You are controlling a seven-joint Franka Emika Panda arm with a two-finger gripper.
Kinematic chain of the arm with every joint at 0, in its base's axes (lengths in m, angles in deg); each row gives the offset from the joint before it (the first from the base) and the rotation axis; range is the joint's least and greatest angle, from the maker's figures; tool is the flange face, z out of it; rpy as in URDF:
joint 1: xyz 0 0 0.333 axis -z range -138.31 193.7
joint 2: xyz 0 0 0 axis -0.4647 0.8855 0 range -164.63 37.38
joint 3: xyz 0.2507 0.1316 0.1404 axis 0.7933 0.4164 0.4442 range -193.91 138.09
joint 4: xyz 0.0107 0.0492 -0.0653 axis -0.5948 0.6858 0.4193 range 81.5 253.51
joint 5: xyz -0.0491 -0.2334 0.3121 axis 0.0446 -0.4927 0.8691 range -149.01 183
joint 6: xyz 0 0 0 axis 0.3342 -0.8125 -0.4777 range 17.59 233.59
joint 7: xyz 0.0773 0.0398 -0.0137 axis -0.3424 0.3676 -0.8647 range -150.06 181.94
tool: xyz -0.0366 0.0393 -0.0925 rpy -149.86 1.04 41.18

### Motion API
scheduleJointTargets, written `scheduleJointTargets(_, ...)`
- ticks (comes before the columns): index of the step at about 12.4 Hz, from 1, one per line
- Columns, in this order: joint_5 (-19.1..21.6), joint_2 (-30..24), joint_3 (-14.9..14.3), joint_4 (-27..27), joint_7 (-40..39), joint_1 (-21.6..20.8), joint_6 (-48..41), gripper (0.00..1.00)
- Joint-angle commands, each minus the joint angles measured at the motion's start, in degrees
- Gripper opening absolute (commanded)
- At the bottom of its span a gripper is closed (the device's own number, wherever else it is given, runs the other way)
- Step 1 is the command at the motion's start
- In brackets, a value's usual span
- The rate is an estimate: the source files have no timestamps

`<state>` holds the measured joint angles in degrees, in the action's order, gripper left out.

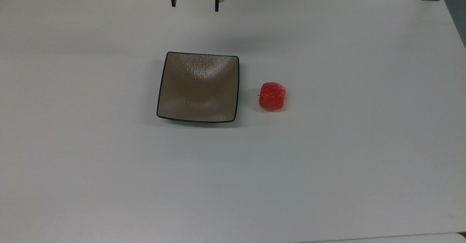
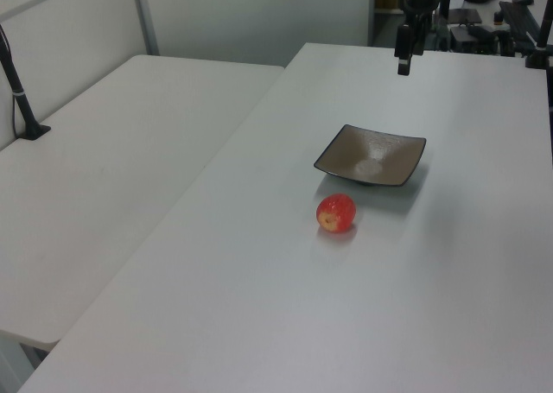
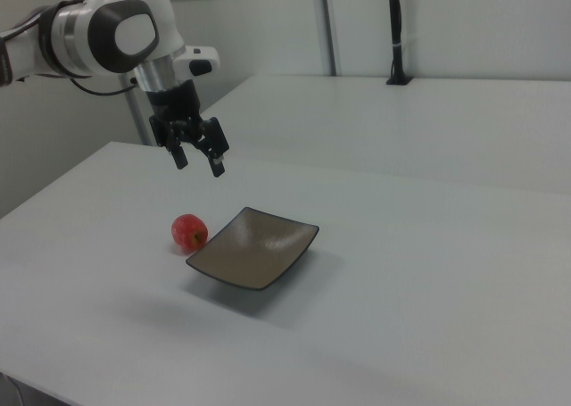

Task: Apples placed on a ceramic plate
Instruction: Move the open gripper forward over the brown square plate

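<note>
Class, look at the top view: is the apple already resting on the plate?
No, the apple sits on the table beside the plate, apart from its rim.

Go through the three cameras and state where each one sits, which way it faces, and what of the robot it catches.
Top view: high over the table, looking down; pincer, open, at the top edge, beyond the plate and apple.
Left view: raised beside the table, apple nearer than plate; pincer hangs beyond.
Right view: raised, opposite side; arm and pincer above the apple.
All three share plate, apple, pincer.
</note>
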<state>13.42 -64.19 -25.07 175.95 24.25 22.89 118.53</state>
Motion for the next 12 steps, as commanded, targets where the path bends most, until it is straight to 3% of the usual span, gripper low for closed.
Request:
scheduleJointTargets(1, 0.85, -0.59, 0.05, 2.79, -0.76, 0.67, 2.18, 1.0)
scheduleJointTargets(6, 1.03, -0.49, 0.06, 2.81, -0.67, 0.94, 2.28, 1.0)
scheduleJointTargets(10, 1.2, 2.4, 0.23, 2.72, -0.23, 0.33, 8.41, 1.0)
scheduleJointTargets(12, 1.2, 3.64, 2.42, 2.98, -0.14, 0.32, 12.36, 1.0)
